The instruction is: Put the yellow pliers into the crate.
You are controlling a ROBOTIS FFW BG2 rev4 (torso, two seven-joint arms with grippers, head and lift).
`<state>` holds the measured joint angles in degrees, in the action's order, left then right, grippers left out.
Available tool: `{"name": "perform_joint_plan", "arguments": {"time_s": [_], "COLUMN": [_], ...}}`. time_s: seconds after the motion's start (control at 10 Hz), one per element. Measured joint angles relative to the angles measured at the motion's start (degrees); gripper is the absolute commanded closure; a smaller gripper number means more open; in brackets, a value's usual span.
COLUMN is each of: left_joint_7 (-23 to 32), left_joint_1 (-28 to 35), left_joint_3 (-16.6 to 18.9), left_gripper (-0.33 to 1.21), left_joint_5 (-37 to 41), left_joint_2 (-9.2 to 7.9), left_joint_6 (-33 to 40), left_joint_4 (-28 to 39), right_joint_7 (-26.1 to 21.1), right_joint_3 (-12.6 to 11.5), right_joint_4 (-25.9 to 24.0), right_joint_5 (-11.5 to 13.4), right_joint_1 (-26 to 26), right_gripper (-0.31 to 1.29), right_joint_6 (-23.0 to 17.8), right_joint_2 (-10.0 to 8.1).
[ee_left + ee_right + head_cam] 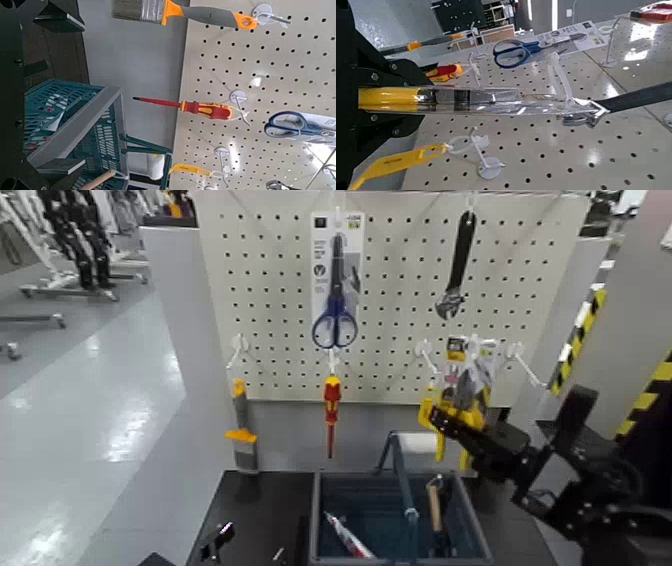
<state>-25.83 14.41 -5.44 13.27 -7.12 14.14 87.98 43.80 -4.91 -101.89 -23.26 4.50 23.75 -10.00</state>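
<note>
Pinching the yellow pliers (390,96) by their handles near the pegboard's (285,398) lower edge, my right gripper (447,422) likely spares the hook, my left gripper (248,547) spread beside the crate's (316,512) left edge.

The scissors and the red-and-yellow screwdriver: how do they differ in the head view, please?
The scissors are fixed to a card; the screwdriver has no card. The scissors have blue handle loops, while the screwdriver has one straight red and yellow handle. The scissors hang with handles down, the screwdriver with its handle up. Both hang in front of the pegboard.
</note>
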Motion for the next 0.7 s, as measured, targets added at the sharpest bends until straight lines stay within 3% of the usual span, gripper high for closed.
{"name": "perform_joint_plan", "arguments": {"time_s": [0.3, 0.7], "left_joint_7": [0.11, 0.17], "left_joint_1": [0.00, 0.00], "left_joint_3": [-0.09, -0.16], "left_gripper": [0.11, 0.11], "left_joint_5": [0.00, 0.00], "left_joint_2": [-0.08, -0.15], "left_joint_6": [0.00, 0.01], "left_joint_4": [0.00, 0.00], "right_joint_7": [-0.68, -0.65], "right_joint_3": [1.17, -0.26], "right_joint_4": [-1.06, -1.22], "right_joint_5": [2.83, 6.45], "right_joint_1": [-3.98, -7.64], "right_gripper": [1.13, 1.13], "right_joint_6": [1.43, 2.73], "right_joint_2": [0.89, 2.06]}}
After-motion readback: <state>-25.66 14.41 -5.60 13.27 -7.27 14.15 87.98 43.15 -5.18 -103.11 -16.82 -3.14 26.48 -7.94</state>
